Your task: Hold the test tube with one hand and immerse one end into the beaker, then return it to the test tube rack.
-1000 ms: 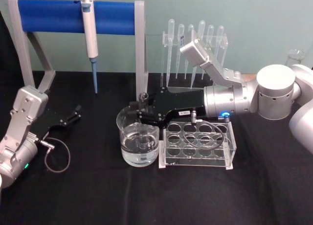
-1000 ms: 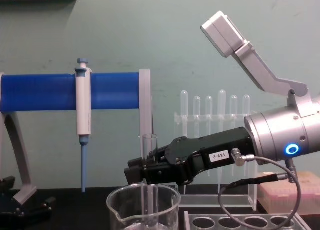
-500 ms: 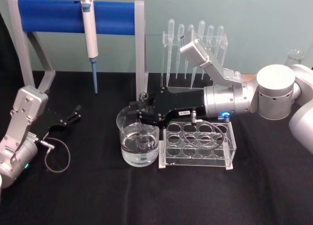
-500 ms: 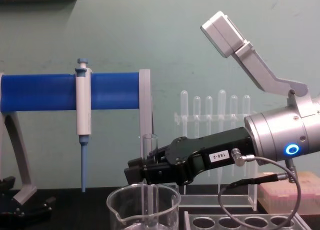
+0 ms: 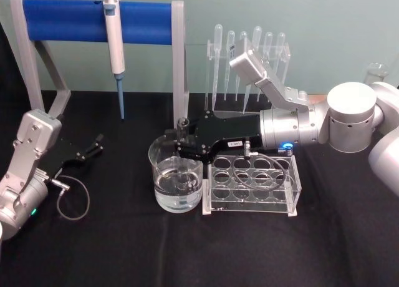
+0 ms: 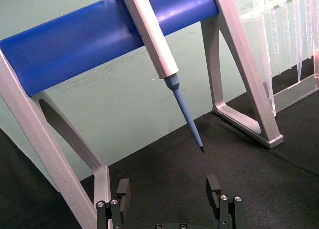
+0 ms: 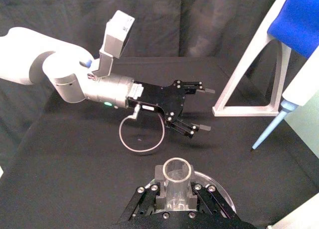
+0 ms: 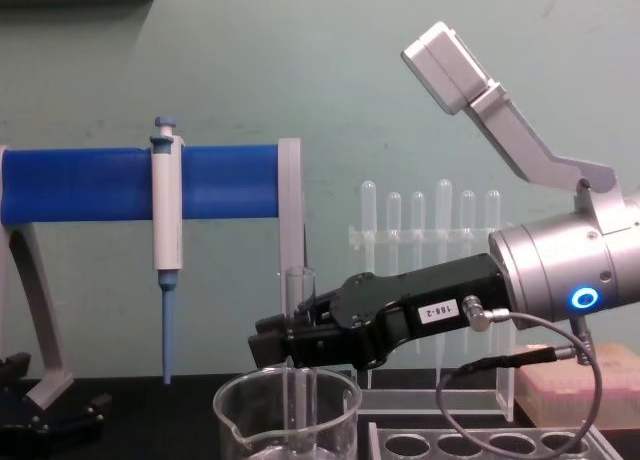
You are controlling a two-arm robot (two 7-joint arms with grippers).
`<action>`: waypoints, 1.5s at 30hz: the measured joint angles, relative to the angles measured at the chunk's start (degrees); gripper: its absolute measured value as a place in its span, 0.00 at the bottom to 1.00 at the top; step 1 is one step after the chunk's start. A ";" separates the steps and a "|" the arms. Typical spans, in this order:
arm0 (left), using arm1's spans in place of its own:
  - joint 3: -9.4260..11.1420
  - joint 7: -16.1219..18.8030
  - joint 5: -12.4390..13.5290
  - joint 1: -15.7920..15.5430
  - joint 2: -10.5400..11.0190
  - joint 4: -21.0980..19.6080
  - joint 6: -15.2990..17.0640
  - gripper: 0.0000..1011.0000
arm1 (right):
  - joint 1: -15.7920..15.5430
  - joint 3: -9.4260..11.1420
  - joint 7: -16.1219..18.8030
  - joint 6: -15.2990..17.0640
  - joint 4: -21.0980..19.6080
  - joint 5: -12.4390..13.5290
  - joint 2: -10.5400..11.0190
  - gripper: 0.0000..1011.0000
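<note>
My right gripper [image 5: 181, 142] pinches the tube [image 5: 182, 125] upright in the beaker [image 5: 163, 196]; left gripper [image 5: 96, 145] idles open, far left. Tip looks dipped, I think, so I'd lift straight up, clear of the rim.

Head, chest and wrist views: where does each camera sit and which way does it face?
Head view: on the head, looking forward and down; both arms show, right claw holding the test tube in the beaker, left claw idle at left.
Chest view: lower, looking across the table; right arm enters from the right.
Left wrist view: behind the open left claw, facing the pipettor.
Right wrist view: behind the right claw, looking past the tube's rim toward the left arm.
Shared: head and chest both show tube in beaker.
</note>
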 joint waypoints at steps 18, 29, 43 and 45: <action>0.00 0.00 0.00 0.00 0.00 0.00 0.00 0.99 | 3.22 2.39 1.24 2.24 -8.11 2.21 3.05 0.22; 0.00 0.00 0.00 0.00 0.00 0.00 0.00 0.99 | 4.62 4.64 0.51 4.86 -14.73 6.15 7.58 0.22; 0.00 0.00 0.00 0.00 0.00 0.00 0.00 0.99 | 0.07 7.04 -2.33 6.10 -24.05 9.69 17.24 0.22; 0.00 0.00 0.00 0.00 0.00 0.00 0.00 0.99 | -1.45 7.57 -3.00 6.02 -25.24 10.23 18.90 0.22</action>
